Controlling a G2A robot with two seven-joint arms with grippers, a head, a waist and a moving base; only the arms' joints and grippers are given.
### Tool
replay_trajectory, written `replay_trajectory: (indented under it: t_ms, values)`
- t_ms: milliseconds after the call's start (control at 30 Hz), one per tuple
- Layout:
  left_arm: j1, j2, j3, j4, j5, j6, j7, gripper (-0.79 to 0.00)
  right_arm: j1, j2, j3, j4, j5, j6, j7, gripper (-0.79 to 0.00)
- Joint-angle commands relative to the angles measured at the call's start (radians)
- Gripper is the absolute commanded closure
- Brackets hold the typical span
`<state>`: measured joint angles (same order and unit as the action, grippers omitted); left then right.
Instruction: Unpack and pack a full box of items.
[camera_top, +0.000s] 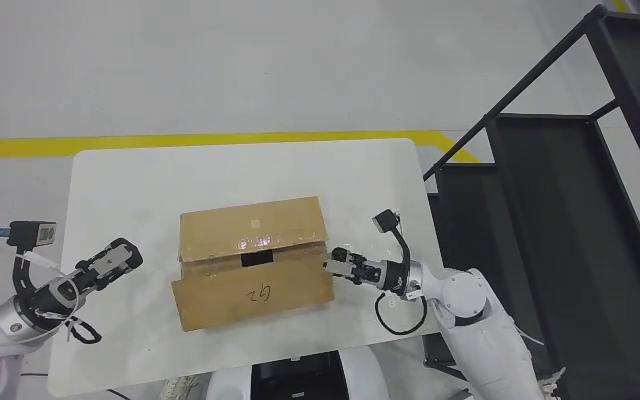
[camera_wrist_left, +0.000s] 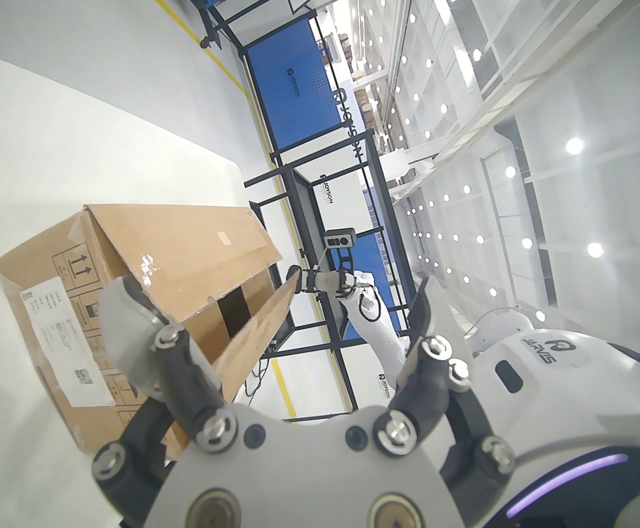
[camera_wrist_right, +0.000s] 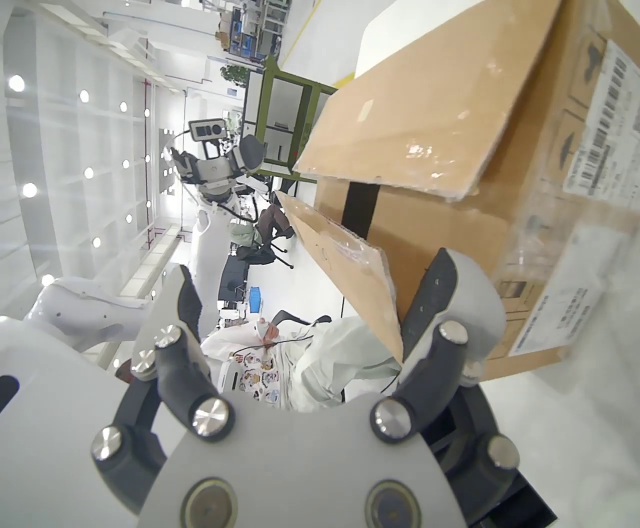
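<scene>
A brown cardboard box sits mid-table, its two long top flaps partly raised with a dark gap between them. My right gripper is at the box's right end. In the right wrist view it is open, with the corner of the near flap between its fingers, close to one pad. My left gripper hovers over the table left of the box, apart from it. Seen in the left wrist view it is open and holds nothing, facing the box.
The white table has bare surface on all sides of the box. A black metal rack stands just past the table's right edge. A yellow floor line runs behind the table.
</scene>
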<state>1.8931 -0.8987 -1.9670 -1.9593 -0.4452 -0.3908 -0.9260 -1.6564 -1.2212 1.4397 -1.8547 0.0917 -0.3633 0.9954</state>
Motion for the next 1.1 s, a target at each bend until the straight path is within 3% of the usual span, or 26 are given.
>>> replay_trajectory:
  t_ms: [0, 267, 433, 733, 1067]
  values:
    - [0.000, 0.000, 0.000, 0.000, 0.000, 0.000, 0.000, -0.785, -0.006, 0.006, 0.011, -0.007, 0.060, -0.011, 0.066, -0.785]
    - [0.000, 0.000, 0.000, 0.000, 0.000, 0.000, 0.000, -0.785, -0.004, 0.035, 0.061, -0.001, 0.238, -0.029, 0.330, -0.785]
    - [0.000, 0.000, 0.000, 0.000, 0.000, 0.000, 0.000, -0.785, -0.008, 0.051, 0.057, -0.008, 0.241, -0.007, 0.447, -0.785]
    - [0.000, 0.000, 0.000, 0.000, 0.000, 0.000, 0.000, -0.785, -0.012, 0.065, -0.025, -0.029, 0.155, 0.020, 0.480, -0.785]
    - [0.000, 0.000, 0.000, 0.000, 0.000, 0.000, 0.000, -0.785, -0.017, 0.075, -0.128, -0.044, 0.004, 0.059, 0.420, -0.785]
